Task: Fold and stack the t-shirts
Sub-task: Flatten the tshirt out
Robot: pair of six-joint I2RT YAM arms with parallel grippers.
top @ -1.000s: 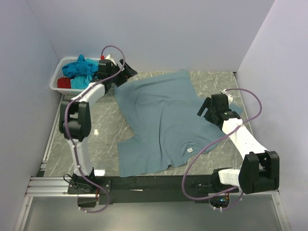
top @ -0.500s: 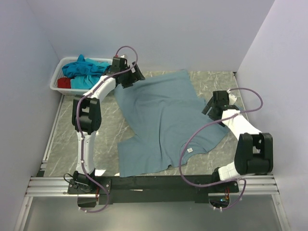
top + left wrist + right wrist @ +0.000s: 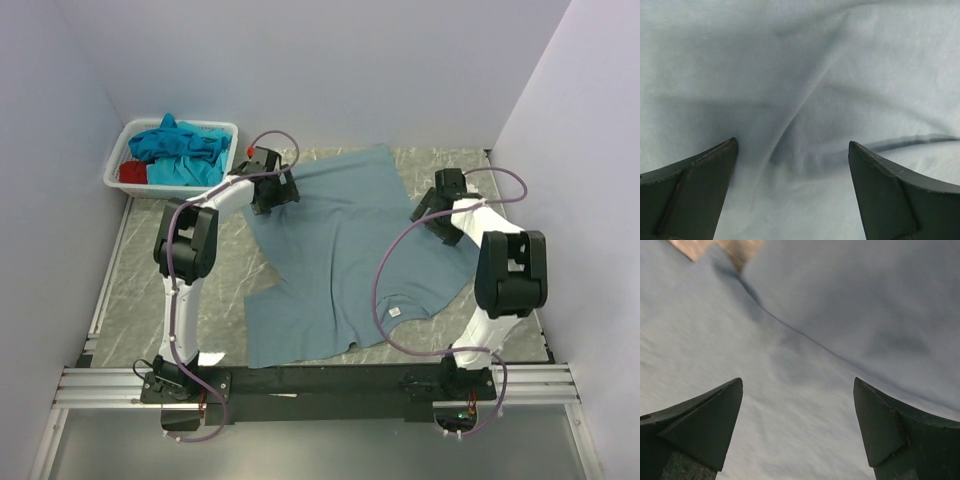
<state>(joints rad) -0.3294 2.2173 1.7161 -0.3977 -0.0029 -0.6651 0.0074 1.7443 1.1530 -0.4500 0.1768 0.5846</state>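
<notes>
Top external view: both my claws gape wide, gripping nothing, low over the grey-blue t-shirt (image 3: 340, 250) spread on the table (image 3: 130, 290).
My left gripper (image 3: 272, 190) is at its far left corner, my right gripper (image 3: 432, 212) at its right edge. The turquoise t-shirt (image 3: 180, 145) and red t-shirt (image 3: 132, 172) sit bundled in the white basket (image 3: 112, 172).

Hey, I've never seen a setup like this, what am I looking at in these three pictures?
Two robot arms are bolted at the near edge of a marbled table. The wide picture looks down from above; the two close-ups come from wrist cameras, their dark fingers showing. A dusty grey-blue cloth t-shirt lies spread on the table. The left gripper and right gripper are both open over it, holding nothing. A white plastic basket holds turquoise clothing and red clothing.
</notes>
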